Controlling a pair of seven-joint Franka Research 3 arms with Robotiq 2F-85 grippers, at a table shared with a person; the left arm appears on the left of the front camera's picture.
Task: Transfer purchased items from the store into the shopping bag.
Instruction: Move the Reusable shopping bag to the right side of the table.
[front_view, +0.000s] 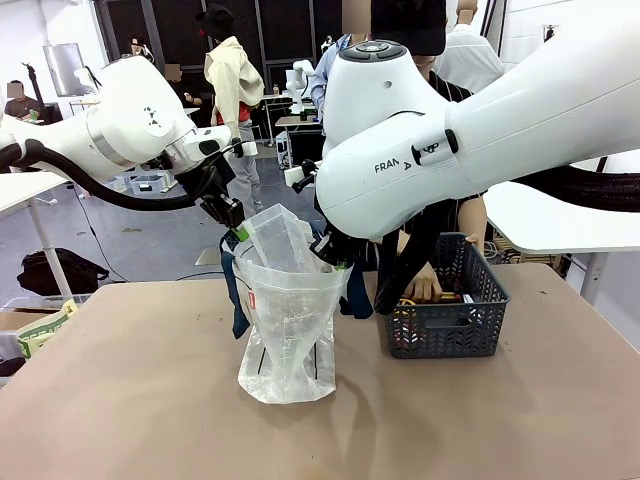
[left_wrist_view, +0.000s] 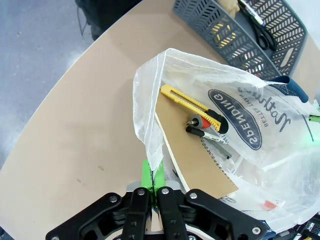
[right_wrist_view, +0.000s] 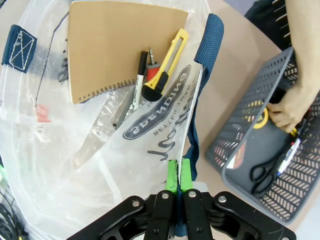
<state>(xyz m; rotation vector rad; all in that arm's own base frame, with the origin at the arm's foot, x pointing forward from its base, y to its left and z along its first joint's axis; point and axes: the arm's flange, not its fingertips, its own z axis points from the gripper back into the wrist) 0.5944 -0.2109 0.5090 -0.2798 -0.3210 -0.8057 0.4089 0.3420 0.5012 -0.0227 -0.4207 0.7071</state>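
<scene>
Grippers pinch the shopping bag (front_view: 290, 320) open, mouth up (one on each side).
Its clear rim is clamped by the left gripper (left_wrist_view: 152, 176); the right gripper (right_wrist_view: 177, 176) is closed on the opposite rim beside a navy handle (right_wrist_view: 209, 37). The bag stands near the desk's (front_view: 120, 400) middle, holding a notebook (left_wrist_view: 195, 160) with a yellow knife (left_wrist_view: 187, 102) and marker (left_wrist_view: 210, 136) side by side. Just to its right, toward the far edge, sits the basket (front_view: 445, 340), with scissors (right_wrist_view: 263, 172) in it. The person's hand (right_wrist_view: 290, 107) is inside the basket, so it is probably the nearer mover.
</scene>
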